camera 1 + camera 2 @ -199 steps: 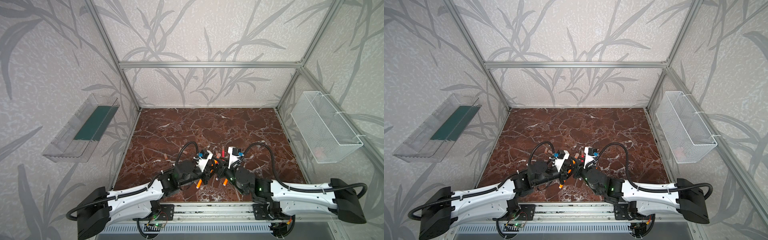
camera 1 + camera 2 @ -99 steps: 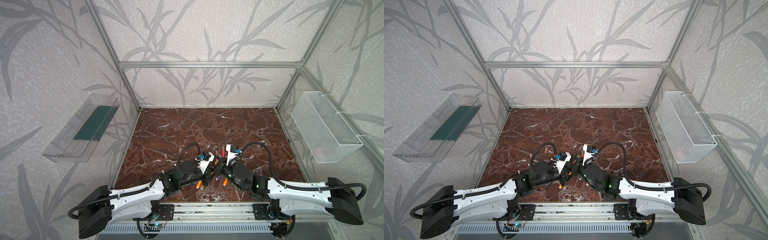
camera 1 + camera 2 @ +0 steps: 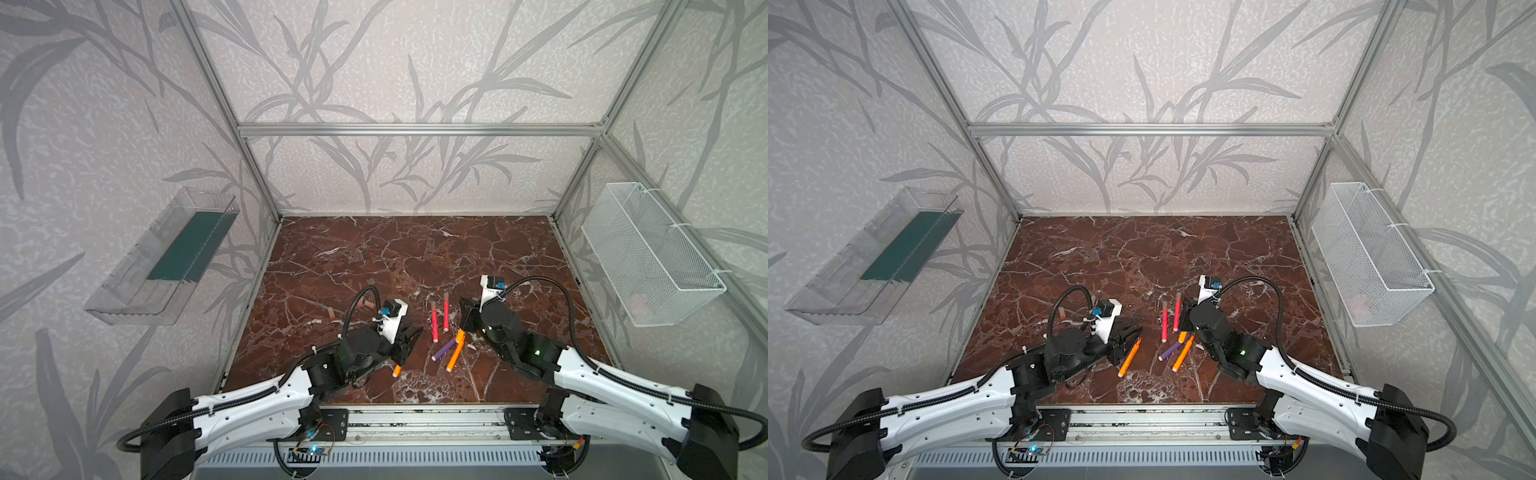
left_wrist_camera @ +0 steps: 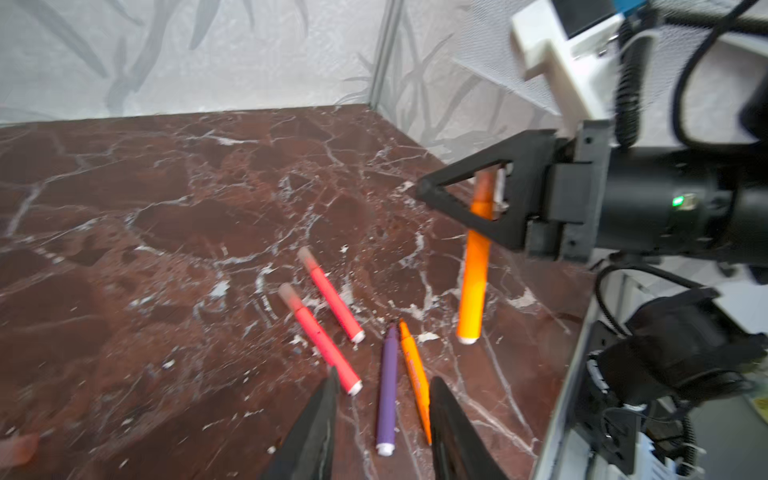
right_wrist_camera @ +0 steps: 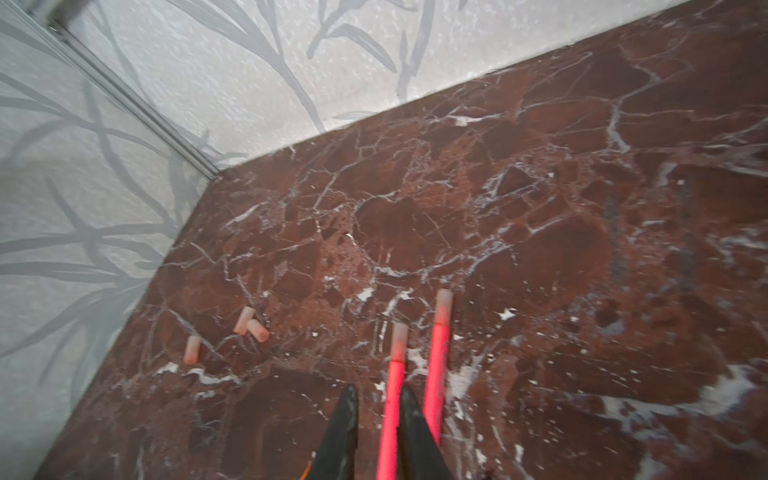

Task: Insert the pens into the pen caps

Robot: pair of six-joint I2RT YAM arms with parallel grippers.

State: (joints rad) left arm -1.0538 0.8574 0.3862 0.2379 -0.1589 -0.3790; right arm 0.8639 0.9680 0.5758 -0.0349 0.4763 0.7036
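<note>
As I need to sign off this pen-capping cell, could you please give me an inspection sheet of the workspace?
Surface: dark red marble tabletop, no spills seen.
Job's things: two pink pens capped, side by side; purple pen and two orange pens lying uncapped; three loose caps near the left arm.
Clutter: nothing seen.
Grippers: left gripper open, empty; right gripper shut on a third orange pen, hanging downward.
Cables: a black cable loops over each wrist, clear of the pens.
Surroundings: clear tray on the left wall, wire basket on the right wall.
</note>
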